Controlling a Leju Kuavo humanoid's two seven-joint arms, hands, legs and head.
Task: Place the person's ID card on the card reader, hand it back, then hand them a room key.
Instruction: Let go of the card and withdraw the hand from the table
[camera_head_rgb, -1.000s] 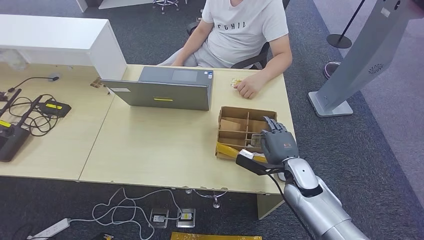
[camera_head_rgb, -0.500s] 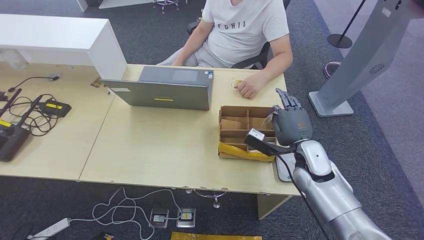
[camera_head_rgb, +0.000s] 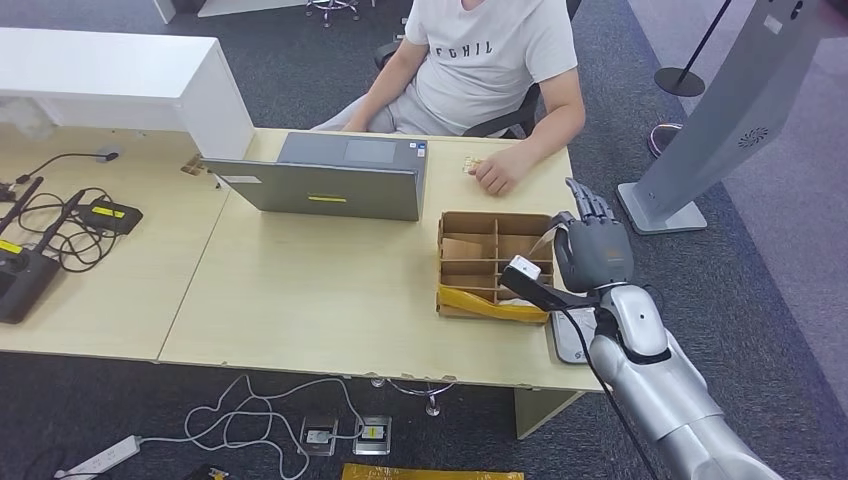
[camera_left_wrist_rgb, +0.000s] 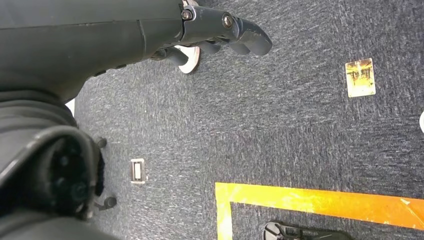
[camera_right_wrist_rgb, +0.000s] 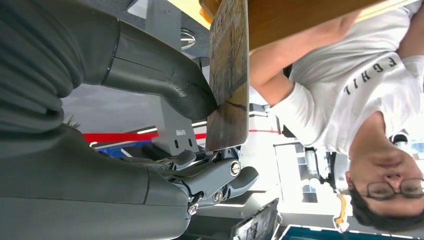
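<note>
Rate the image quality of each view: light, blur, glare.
Head view: even light, sharp, soft shadows on the desk. Right wrist view: upside down, the card held by the right hand is fairly sharp, background blown out. Left wrist view: carpet sharp, near dark parts blurred.

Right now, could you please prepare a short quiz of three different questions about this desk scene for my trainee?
1. True or false: the right hand holds a card.
2. Where does the cardboard box stand?
A. left of the laptop
B. near the desk's right end, before the person
C. on the floor
3. Fill in: the left hand hangs over the dark ____.

Key: 1 true; 2 B; 3 carpet.
</note>
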